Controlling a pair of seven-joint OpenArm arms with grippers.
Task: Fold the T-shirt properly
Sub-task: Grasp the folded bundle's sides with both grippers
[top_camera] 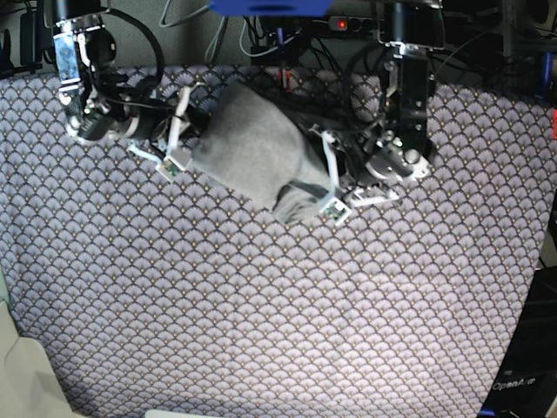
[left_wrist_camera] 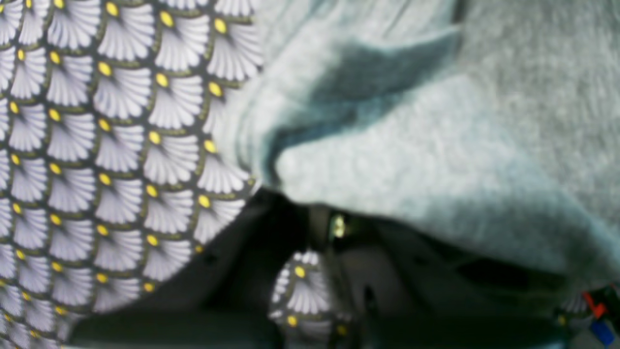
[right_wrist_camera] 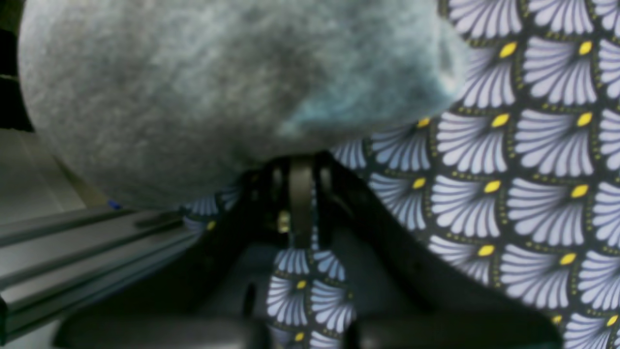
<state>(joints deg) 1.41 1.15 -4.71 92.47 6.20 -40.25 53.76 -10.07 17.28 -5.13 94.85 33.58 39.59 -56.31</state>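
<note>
Grey, bunched T-shirt lies rumpled between both arms on the tablecloth.

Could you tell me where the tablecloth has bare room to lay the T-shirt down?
The tablecloth is bare below the T-shirt down to its near edge. It is crowded at the far edge, where both arms flank the shirt.

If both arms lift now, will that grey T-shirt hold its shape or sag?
Probably sag: the T-shirt already drapes in soft folds between the left gripper and right gripper. It looks light and fuzzy, so slipping seems unlikely. It may drag on the tablecloth.
</note>
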